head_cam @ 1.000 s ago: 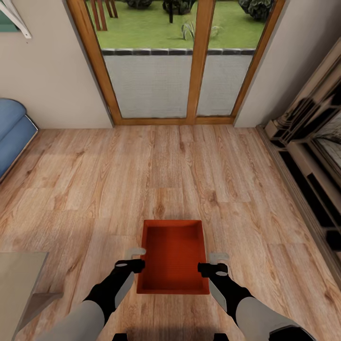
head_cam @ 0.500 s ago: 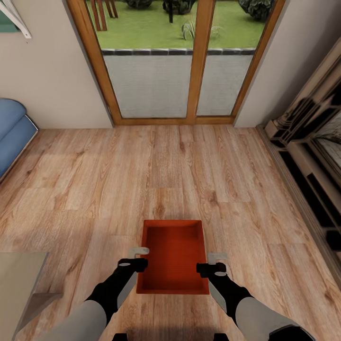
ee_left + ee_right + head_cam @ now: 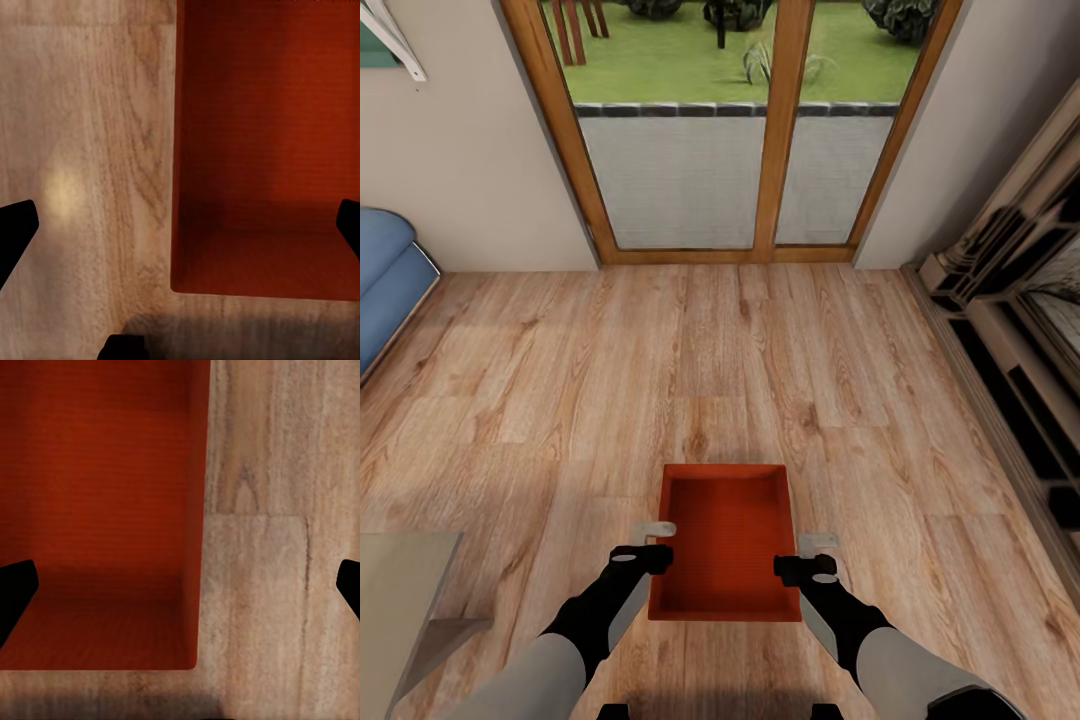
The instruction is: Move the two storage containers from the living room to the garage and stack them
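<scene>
1. one storage container (image 3: 726, 540) is sitting on the wood plank floor (image 3: 760, 350) of the living room, in front of the glass doors (image 3: 735, 125), well away from the blue sofa (image 3: 385, 280).
2. the left gripper (image 3: 656, 545) and right gripper (image 3: 807, 556) are both spread wide, each straddling one long wall with nothing pinched yet.
3. what's worrying me: if one side is clamping before the other, the bin is probably skating sideways on that smooth floor.
4. both grips are sitting near the robot's end, so on lifting the far end could be sagging and slipping out.
</scene>
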